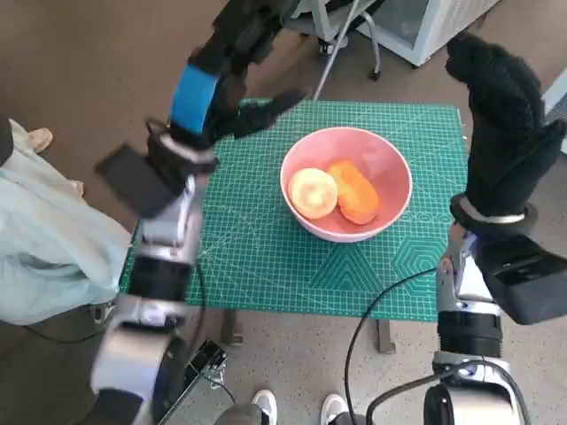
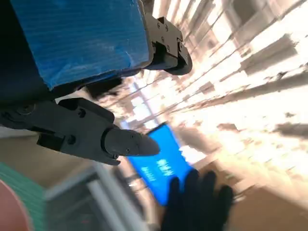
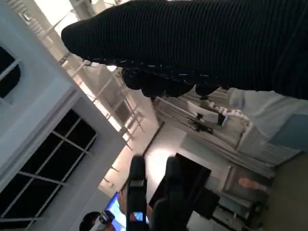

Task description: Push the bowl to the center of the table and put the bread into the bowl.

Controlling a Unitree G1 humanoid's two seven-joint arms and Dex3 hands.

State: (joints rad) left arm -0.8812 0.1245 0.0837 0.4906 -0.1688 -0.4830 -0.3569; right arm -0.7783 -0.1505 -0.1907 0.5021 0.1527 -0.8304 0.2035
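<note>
Bowl is sitting near the tabletop centre, bread already lying inside beside a pale round item. Left hand and right hand are hovering raised, fingers apart, grasping nothing; neither is touching the bowl.

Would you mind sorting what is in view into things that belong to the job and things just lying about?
Job: pink bowl; two breads in it, pale round and orange; green mat.
Lying about: black cable; chair base; white cabinet.
</note>
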